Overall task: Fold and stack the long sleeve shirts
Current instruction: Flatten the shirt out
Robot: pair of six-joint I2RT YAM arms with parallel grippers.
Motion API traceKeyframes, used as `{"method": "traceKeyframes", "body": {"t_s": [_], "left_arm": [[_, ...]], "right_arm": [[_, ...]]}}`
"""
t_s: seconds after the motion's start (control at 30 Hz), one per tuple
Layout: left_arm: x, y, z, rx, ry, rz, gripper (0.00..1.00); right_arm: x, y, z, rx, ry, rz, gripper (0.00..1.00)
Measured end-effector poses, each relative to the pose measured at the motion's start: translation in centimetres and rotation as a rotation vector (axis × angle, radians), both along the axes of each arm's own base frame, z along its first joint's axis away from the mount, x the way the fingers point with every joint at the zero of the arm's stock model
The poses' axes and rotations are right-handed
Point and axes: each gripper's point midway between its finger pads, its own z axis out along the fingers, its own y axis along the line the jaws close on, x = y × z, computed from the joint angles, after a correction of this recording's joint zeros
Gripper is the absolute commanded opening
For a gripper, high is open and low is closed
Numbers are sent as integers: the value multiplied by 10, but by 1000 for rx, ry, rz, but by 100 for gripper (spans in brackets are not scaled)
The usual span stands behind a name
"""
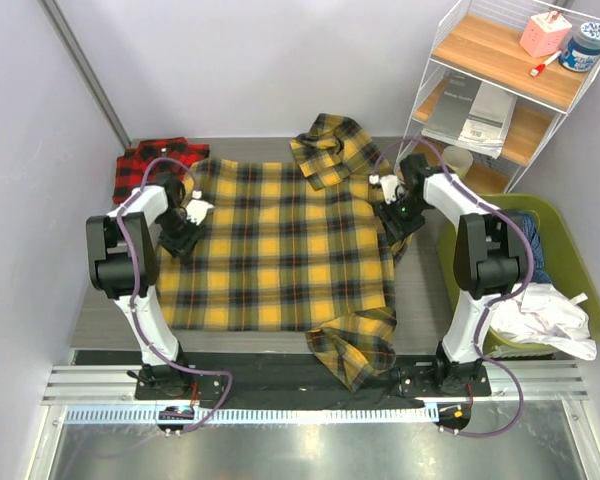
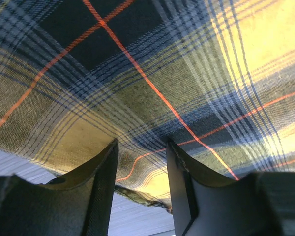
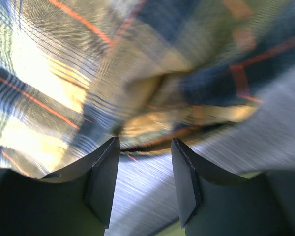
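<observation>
Left fingers [image 2: 101,187] and right fingers [image 3: 104,182] stand narrowly apart, tips at the edge of the yellow shirt [image 1: 270,240].

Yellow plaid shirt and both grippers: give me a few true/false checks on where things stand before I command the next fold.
1. The yellow shirt lies spread open on the table. True.
2. The red shirt lies stacked on the yellow shirt. False: it sits at the table's far left corner, beside the yellow shirt.
3. The left gripper is at the yellow shirt's left edge, and the right gripper is at its right edge. True.
4. The right gripper's fingers are pressed together. False: there is a gap between them, with bare table showing through it.
5. The green bin is empty. False: a white cloth lies in it.
</observation>
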Motion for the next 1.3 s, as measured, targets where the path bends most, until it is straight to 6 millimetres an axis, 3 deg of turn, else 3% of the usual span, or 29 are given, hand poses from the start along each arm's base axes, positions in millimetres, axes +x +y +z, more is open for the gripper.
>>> {"method": "traceKeyframes", "body": {"t_s": [0.1,0.23,0.43,0.63,0.77,0.9,1.0,1.17,1.3], "left_arm": [[6,12,0,31,-6,6,46],[13,17,1,43,-16,11,48],[20,8,5,-16,-40,12,51],[20,4,7,-34,-45,10,46],[18,11,3,-9,-35,6,40],[24,23,-1,25,-26,9,37],[30,33,-1,49,-25,20,35],[39,43,-1,82,-38,27,36],[41,44,1,58,-50,13,53]], "right_arm": [[9,-1,20,29,-37,12,50],[0,0,28,31,-47,35,46],[-19,12,8,16,5,56,45],[-31,16,-19,-68,35,110,42],[-25,-3,-24,-144,27,161,42],[2,-46,-21,-247,15,178,45],[20,-66,-15,-290,4,185,47],[33,-67,4,-307,-33,228,47],[23,-62,3,-304,-2,258,49]]}}
